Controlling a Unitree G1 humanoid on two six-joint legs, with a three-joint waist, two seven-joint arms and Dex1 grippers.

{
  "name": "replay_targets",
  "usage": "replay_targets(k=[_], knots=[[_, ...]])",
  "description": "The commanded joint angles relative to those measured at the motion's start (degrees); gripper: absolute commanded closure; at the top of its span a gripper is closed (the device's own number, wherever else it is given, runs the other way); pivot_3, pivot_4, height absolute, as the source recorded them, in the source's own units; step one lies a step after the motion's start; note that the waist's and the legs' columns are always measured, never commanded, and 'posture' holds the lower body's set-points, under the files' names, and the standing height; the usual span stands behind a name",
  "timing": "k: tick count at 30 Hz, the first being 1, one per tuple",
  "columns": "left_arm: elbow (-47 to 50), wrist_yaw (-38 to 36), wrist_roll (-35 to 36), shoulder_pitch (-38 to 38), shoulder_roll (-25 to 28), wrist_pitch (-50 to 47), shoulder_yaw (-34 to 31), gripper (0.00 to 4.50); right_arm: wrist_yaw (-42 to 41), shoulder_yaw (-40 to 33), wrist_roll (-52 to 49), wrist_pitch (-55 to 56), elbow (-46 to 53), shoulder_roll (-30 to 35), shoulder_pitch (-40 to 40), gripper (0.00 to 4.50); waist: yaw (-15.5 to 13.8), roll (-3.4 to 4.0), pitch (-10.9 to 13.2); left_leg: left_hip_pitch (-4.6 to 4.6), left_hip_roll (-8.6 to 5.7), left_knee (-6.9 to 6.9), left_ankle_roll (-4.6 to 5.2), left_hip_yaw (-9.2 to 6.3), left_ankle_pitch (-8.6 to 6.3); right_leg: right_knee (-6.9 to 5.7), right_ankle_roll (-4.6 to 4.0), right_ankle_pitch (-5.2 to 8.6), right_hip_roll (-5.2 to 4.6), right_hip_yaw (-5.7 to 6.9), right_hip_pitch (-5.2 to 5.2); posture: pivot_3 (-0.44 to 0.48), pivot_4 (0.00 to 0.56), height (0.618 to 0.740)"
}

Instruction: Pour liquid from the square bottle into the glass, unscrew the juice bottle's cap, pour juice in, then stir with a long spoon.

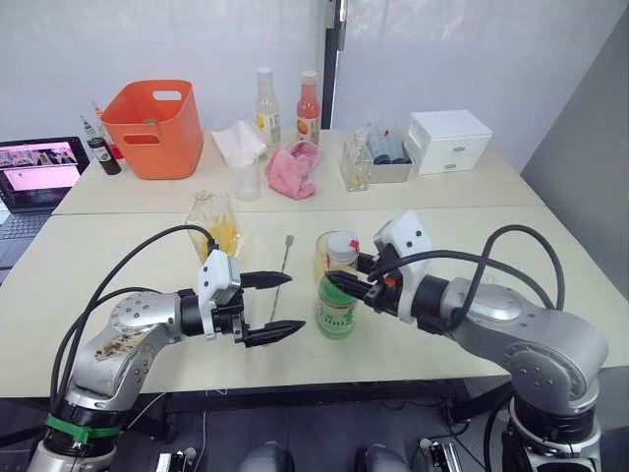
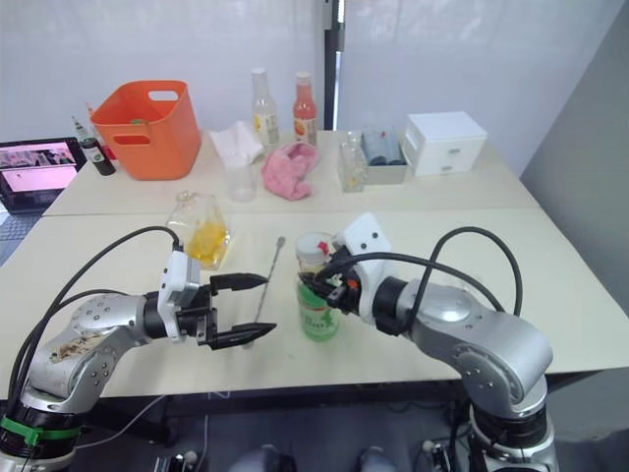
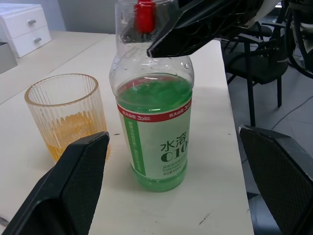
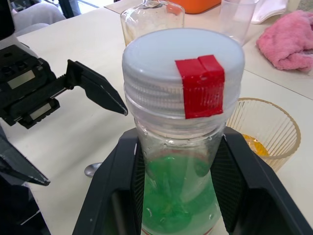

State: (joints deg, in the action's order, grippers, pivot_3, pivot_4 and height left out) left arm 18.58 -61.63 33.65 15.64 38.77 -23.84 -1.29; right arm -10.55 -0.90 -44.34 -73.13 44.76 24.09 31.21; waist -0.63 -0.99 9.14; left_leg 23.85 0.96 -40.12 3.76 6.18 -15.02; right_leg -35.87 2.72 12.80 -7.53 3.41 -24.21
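Observation:
The juice bottle (image 1: 336, 310), part full of green juice (image 3: 154, 95), stands upright near the table's front edge. Its white cap (image 4: 183, 73) with a red mark sits on the neck. My right gripper (image 1: 342, 283) is shut on the neck just under the cap, one finger on each side. My left gripper (image 1: 297, 302) hangs wide open to the bottle's left, touching nothing. The ribbed glass (image 3: 66, 117) stands right behind the bottle with some orange-yellow liquid in its bottom. The long spoon (image 1: 282, 265) lies on the table between my grippers. The square bottle (image 1: 216, 221) stands behind my left gripper.
Along the back stand an orange basket (image 1: 152, 128), two tall slim bottles (image 1: 266, 103), a frosted cup (image 1: 246, 182), a pink cloth (image 1: 295, 167), a small clear bottle (image 1: 354, 167) and a white drawer box (image 1: 449, 141). A laptop (image 1: 34, 172) sits at the far left.

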Motion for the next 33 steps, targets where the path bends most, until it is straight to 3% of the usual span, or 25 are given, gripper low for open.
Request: replay_targets(k=[1, 11, 18, 21, 25, 33], knots=[[0.55, -0.85, 0.37, 1.96, 0.76, 0.6, -0.74, 0.0, 3.79, -2.04, 0.85, -0.89, 2.96, -1.17, 0.47, 3.13, -0.02, 0.0, 0.0, 0.0, 0.0, 0.0, 0.0, 0.0, 0.0, 0.0, 0.0, 0.0, 0.0, 0.0, 0.0, 0.0, 0.15, 0.74], [-0.86, -2.54, -0.05, 4.89, 2.31, 0.96, -1.09, 0.0, 9.41, -3.18, 0.12, -3.18, 6.75, -7.21, -2.74, 3.13, 0.07, 0.0, 0.0, 0.0, -0.01, 0.02, -0.01, 0.0, 0.01, -0.03, 0.0, 0.0, 0.01, 0.02, 0.02, 0.0, 0.15, 0.74], [-1.12, -2.82, -0.11, 5.29, 2.18, 0.94, -0.71, 0.0, 5.8, -1.99, 0.16, 0.54, 6.73, -5.23, -5.13, 3.13, 0.12, 0.0, 0.0, 0.0, -0.01, 0.03, -0.01, 0.0, 0.01, -0.01, 0.01, 0.0, 0.04, 0.02, 0.02, 0.0, 0.15, 0.74], [-1.23, -2.92, -0.13, 5.47, 2.04, 0.96, -0.53, 0.0, 2.96, -1.72, -0.1, 3.21, 6.14, -3.22, -5.79, 1.68, 0.16, 0.0, 0.0, 0.0, -0.01, 0.03, -0.01, -0.01, 0.01, 0.01, 0.01, 0.01, 0.04, 0.02, 0.03, 0.0, 0.15, 0.74], [-1.19, -2.83, -0.17, 5.58, 1.8, 1.02, -0.38, 0.0, -2.13, -3.46, -1.7, 6.51, 4.01, -0.9, -5.47, 0.4, 0.27, 0.0, 0.0, 0.0, 0.0, 0.04, -0.01, -0.01, 0.01, 0.03, 0.01, 0.01, 0.06, 0.02, 0.02, 0.0, 0.15, 0.74], [-1.32, -2.8, -0.15, 5.79, 1.32, 0.87, -0.05, 0.0, -27.91, -1.78, 2.12, 25.22, -11.25, 10.94, -5.14, 0.4, 0.15, 0.0, 0.0, -0.01, -0.01, 0.0, 0.11, -0.01, -0.06, 0.12, 0.01, 0.01, 0.06, 0.01, 0.05, 0.0, 0.15, 0.74]])
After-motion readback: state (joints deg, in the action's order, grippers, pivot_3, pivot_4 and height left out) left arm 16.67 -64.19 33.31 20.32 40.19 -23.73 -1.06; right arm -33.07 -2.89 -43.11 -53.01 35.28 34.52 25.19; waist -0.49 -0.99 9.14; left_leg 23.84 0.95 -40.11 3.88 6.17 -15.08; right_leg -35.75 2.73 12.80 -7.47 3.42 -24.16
